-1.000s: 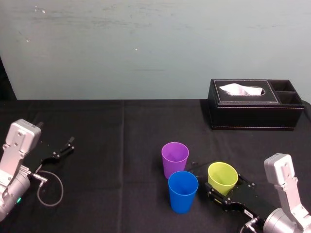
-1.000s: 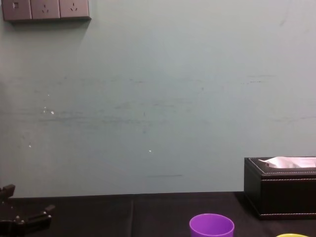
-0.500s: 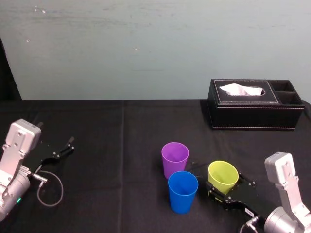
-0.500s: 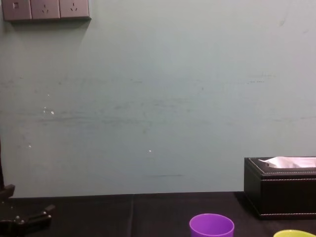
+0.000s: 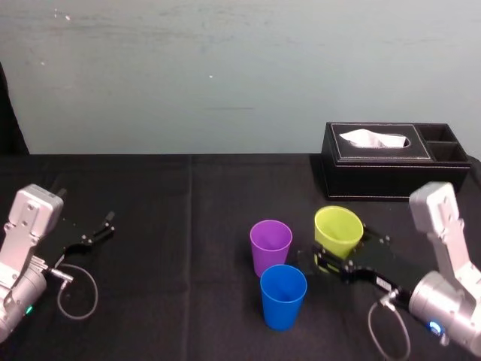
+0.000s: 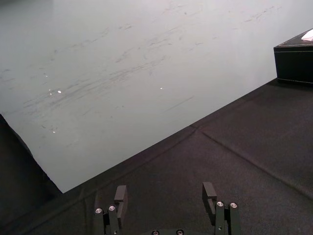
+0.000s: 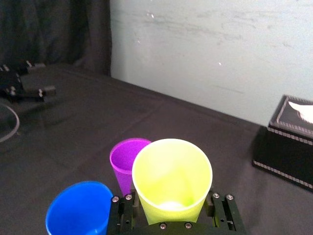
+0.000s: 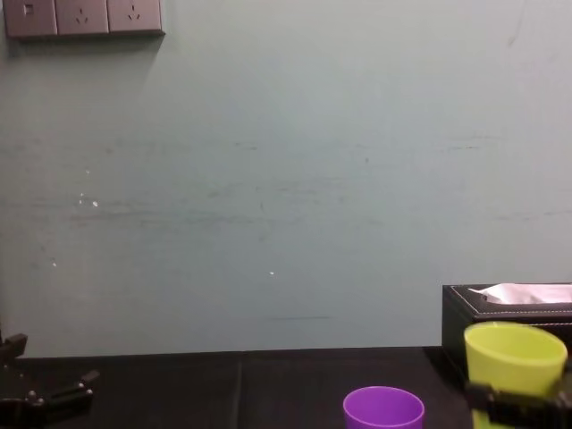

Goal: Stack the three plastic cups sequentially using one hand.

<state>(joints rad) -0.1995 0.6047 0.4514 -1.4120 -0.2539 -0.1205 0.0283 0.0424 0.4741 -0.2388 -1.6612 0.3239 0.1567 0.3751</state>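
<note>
My right gripper (image 5: pixel 340 263) is shut on the yellow-green cup (image 5: pixel 338 231) and holds it upright above the table, just right of the purple cup (image 5: pixel 270 245). In the right wrist view both fingers (image 7: pixel 121 211) press the lower sides of the yellow-green cup (image 7: pixel 172 177), with the purple cup (image 7: pixel 126 161) and the blue cup (image 7: pixel 78 214) beneath and beside it. The blue cup (image 5: pixel 283 295) stands in front of the purple one, nearly touching it. The chest view shows the lifted yellow-green cup (image 8: pixel 514 356) higher than the purple cup's rim (image 8: pixel 383 407). My left gripper (image 5: pixel 96 232) rests open at the far left.
A black tissue box (image 5: pixel 391 162) stands at the back right, behind the lifted cup. A grey cable loop (image 5: pixel 75 289) lies by the left arm. Black cloth covers the table up to the pale wall.
My right gripper has risen with the yellow-green cup, lifting it off the table and carrying it back and slightly left. The purple and blue cups and the left arm stayed put.
</note>
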